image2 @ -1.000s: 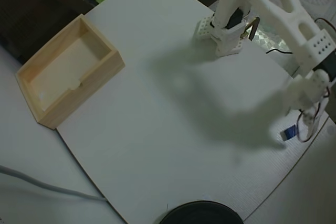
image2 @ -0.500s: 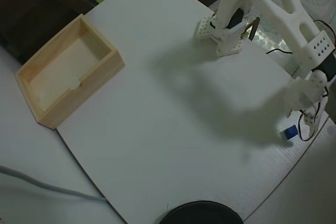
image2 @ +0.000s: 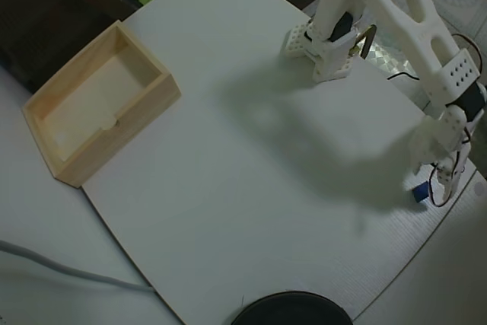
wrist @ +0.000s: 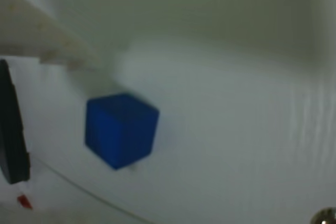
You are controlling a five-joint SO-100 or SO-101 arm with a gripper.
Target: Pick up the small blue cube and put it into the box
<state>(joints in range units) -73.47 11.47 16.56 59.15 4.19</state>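
Just below the gripper [image2: 435, 180], whose jaw state I cannot tell, the small blue cube [wrist: 121, 128] sits ungrasped on the board, so lifting and carrying to the far-off empty box [image2: 72, 160] remain.

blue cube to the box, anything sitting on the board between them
Nothing visible does. In the overhead view the small blue cube sits at the board's right edge under the gripper, and the white board is bare all the way to the box at upper left.

White tabletop board [image2: 251, 180]: box [image2: 46, 104] at upper left, small blue cube [image2: 419, 195] at right edge, arm base [image2: 323, 55] at top.
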